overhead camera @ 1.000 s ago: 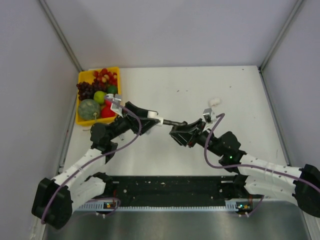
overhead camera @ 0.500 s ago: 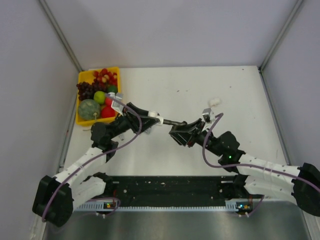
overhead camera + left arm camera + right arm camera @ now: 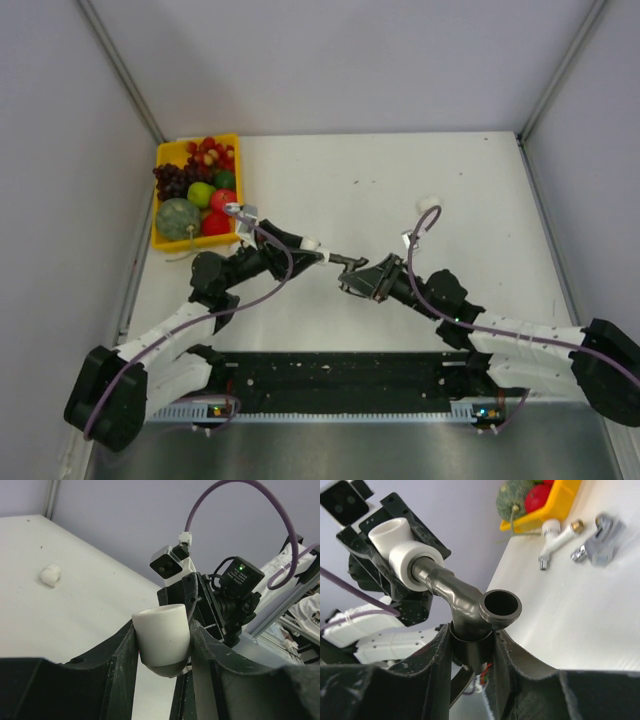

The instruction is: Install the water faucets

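My left gripper (image 3: 308, 250) is shut on a white plastic elbow fitting (image 3: 162, 632), also seen in the right wrist view (image 3: 402, 550). My right gripper (image 3: 362, 272) is shut on the dark grey faucet (image 3: 465, 600). The faucet's stem enters the fitting's open end, and the joined parts hang above mid-table (image 3: 335, 258). A white-bodied faucet (image 3: 555, 536) and a silvery faucet (image 3: 602, 539) lie on the table near the yellow tray; the left arm hides them in the top view. A loose white fitting (image 3: 430, 202) lies at the back right, and also shows in the left wrist view (image 3: 50, 575).
A yellow tray (image 3: 160, 238) of toy fruit stands at the back left, close to the left arm's wrist. Grey walls close the table on three sides. A black rail (image 3: 340, 375) runs along the near edge between the arm bases.
Both grippers have moved a little toward the near edge and lower, keeping the faucet and fitting joined. The left arm now covers the faucets lying on the table.
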